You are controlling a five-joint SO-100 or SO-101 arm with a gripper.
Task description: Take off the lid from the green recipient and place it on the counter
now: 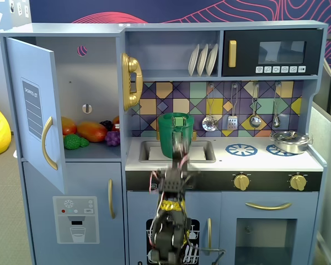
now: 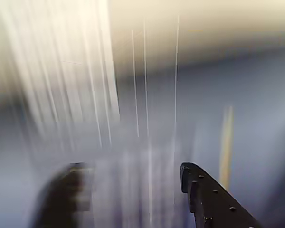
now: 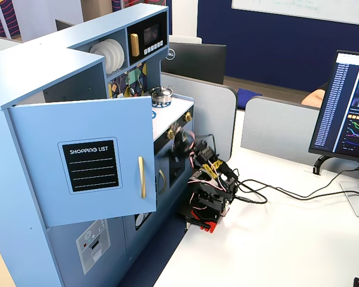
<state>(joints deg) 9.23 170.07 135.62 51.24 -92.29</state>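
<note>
The green recipient (image 1: 174, 138) stands upright in the sink basin of the white counter (image 1: 231, 160). The lid (image 1: 174, 115) seems to sit on its top, with a lighter green strap below it on the front. My gripper (image 1: 180, 150) is motion-blurred and rises in front of the pot, at the counter's front edge. In the wrist view the gripper (image 2: 133, 190) is open and empty, its two dark jaws wide apart, and the rest is streaked blur. In a fixed view from the side the gripper (image 3: 180, 139) is beside the counter (image 3: 167, 116); the open door hides the pot.
A silver pan (image 1: 290, 141) sits on the right burner ring. The fridge door (image 1: 36, 110) hangs open at the left, with toy fruit (image 1: 88, 132) on the shelf behind. Utensils (image 1: 231, 110) hang on the back wall. Cables (image 3: 275, 194) trail across the white desk.
</note>
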